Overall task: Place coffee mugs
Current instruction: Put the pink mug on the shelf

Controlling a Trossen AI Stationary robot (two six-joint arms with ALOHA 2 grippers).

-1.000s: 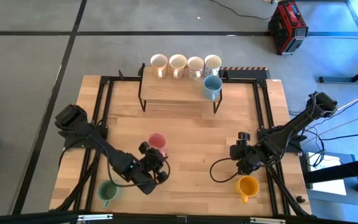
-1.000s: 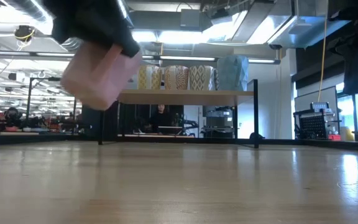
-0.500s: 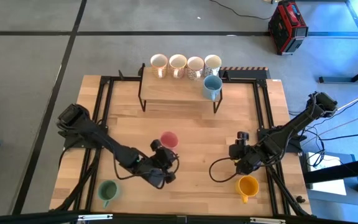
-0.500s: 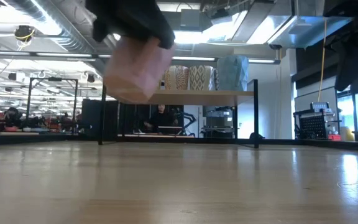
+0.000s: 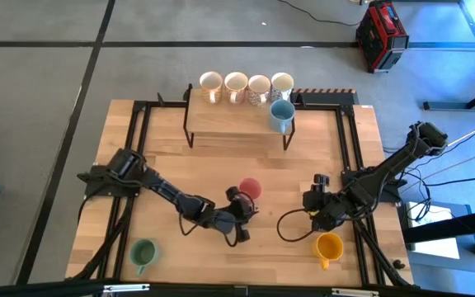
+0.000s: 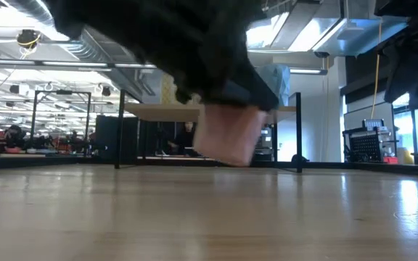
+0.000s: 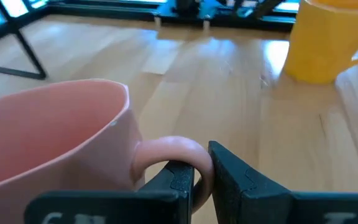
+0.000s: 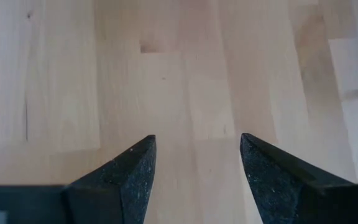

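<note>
Since a second ago the left arm has swung its pink mug [image 5: 250, 188] from left of centre toward the middle of the table [image 5: 163, 161], and in the low view the mug [image 6: 227, 135] now hangs mid-frame just above the wood instead of up at the left.

Going left to right from overhead: the green mug [image 5: 143, 253] sits alone at about 7 o'clock near the front edge. Next comes the left gripper [image 5: 242, 211], just past dead centre toward 5 o'clock, clenched on the pink mug's handle; the wrist view shows both dark fingers [image 7: 178, 180] pinching that handle loop, mug upright.

Up at 12 o'clock there's a little wooden shelf [image 5: 229, 120] with four cream mugs [image 5: 246, 84] lined along its back edge, the third one patterned. The light blue mug [image 5: 281, 115] stands on the shelf's right end, just in front of the fourth cream one.

Further right, around 4 o'clock, the right gripper [image 5: 317, 200] waits low over bare wood, its fingers [image 8: 129, 168] spread wide with nothing between them. The orange-yellow mug [image 5: 329, 247] sits just beside it toward the front edge, at roughly 5 o'clock.
</note>
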